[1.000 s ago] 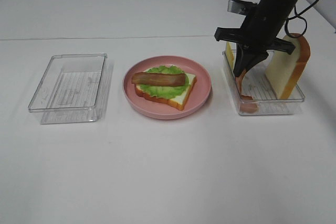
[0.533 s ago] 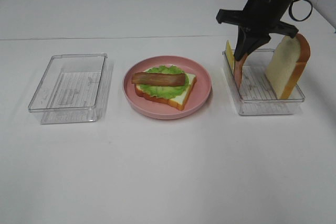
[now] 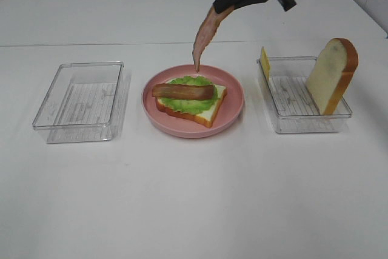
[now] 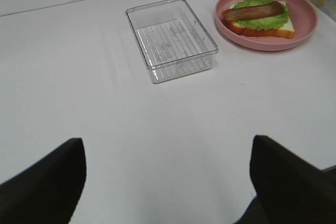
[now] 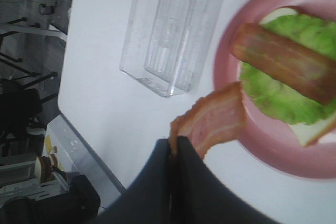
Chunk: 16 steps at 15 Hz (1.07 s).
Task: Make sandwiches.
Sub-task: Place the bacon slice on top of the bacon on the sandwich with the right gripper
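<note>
- Above the far rim of the pink plate [image 3: 235,102], my right tool [image 3: 227,6] pinches a bacon strip [image 3: 205,33] that hangs down.
- On the plate lie bread [image 3: 211,111], lettuce [image 3: 189,104] and a second bacon strip [image 3: 183,91].
- My left tool [image 4: 167,141] stands wide.

High camera looks down; all views share plate [image 3: 235,98].

Left clear rectangular plastic tray [image 3: 79,133] and right clear plastic tray [image 3: 306,124]: glossy, ribbed floors. Round pink plate [image 3: 233,107]: smooth, slight sheen. White table [image 3: 194,198]: matt. Upright white bread slice [image 3: 327,80]: matt, foam-like. Hanging reddish-brown bacon strip [image 3: 204,36]: limp, rubbery.
</note>
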Tool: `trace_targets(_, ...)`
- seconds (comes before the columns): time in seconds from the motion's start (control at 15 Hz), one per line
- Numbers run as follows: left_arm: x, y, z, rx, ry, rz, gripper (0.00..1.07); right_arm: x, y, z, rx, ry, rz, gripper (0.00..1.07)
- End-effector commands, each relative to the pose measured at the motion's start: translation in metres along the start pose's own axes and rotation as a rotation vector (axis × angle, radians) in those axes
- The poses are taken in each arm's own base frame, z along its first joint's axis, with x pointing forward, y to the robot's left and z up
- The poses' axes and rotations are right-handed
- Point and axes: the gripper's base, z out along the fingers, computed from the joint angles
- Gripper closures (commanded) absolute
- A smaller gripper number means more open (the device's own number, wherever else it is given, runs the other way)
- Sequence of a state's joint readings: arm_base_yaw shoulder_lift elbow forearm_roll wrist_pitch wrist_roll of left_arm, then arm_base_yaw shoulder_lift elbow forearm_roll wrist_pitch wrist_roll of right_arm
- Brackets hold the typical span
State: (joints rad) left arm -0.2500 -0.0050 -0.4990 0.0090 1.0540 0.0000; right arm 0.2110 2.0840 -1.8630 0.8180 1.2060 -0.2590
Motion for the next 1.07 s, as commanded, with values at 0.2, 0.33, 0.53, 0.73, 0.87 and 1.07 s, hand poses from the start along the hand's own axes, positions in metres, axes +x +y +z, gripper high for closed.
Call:
trace_targets(0.2,0.000,0.000,-0.001,-0.002,-0.018,-0.006,0.26,-0.002,0.009,0.066,-0.066,-0.028,-0.025,1.07)
trace_targets(0.33,0.000,0.000,-0.001,-0.002,-0.018,-0.006,0.26,-0.005,0.008,0.088,-0.130,-0.064,0.030,1.07)
trace_targets(0.53,0.000,0.000,-0.001,-0.002,-0.018,-0.006,0.26,-0.007,-0.006,0.108,-0.184,-0.081,0.088,1.07)
trace_targets(0.73,0.000,0.000,-0.001,-0.002,-0.018,-0.006,0.26,-0.001,-0.029,0.116,0.000,-0.028,0.084,1.07)
trace_targets(0.87,0.000,0.000,-0.001,-0.002,-0.018,-0.006,0.26,0.003,-0.042,0.115,0.149,0.003,0.083,1.07)
trace_targets(1.07,0.000,0.000,-0.001,-0.002,-0.018,-0.006,0.26,0.004,-0.053,0.110,0.287,0.018,0.059,1.07)
